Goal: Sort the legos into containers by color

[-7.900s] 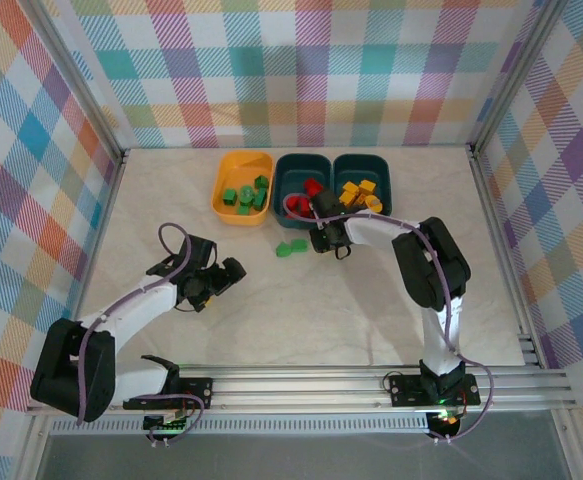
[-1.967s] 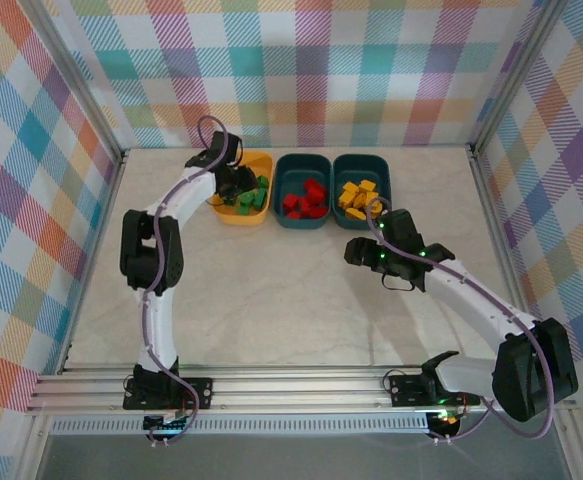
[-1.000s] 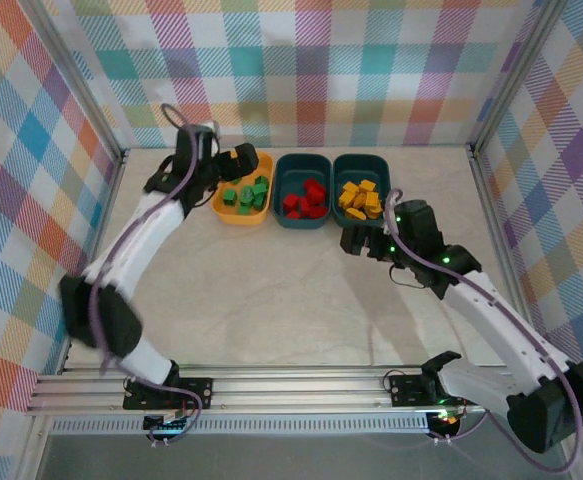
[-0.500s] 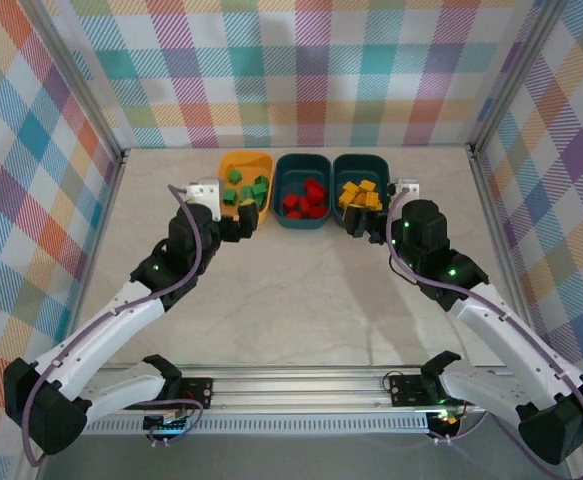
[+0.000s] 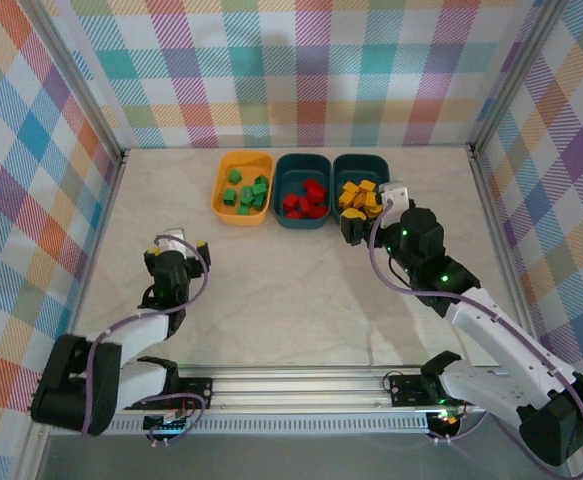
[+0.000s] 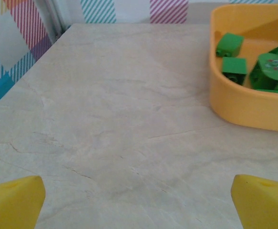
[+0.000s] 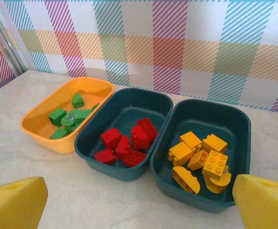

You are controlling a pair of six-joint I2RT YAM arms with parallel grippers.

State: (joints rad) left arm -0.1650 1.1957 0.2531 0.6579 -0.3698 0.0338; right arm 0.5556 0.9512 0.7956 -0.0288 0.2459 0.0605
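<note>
The left gripper (image 6: pixel 139 202) had withdrawn from the orange tub (image 5: pixel 216 200) toward its base, and both it and the right gripper (image 7: pixel 139 205) stood wide-jawed and empty; the legos (image 7: pixel 111 137) appeared fully sorted, leaving only parking.

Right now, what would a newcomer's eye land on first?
Three tubs stand in a row at the far edge of the table: the orange-yellow tub holds green legos, the middle teal tub red legos, and the right teal tub yellow legos. The left gripper hangs open over bare table at the near left. The right gripper, also open, faces the tubs.
</note>
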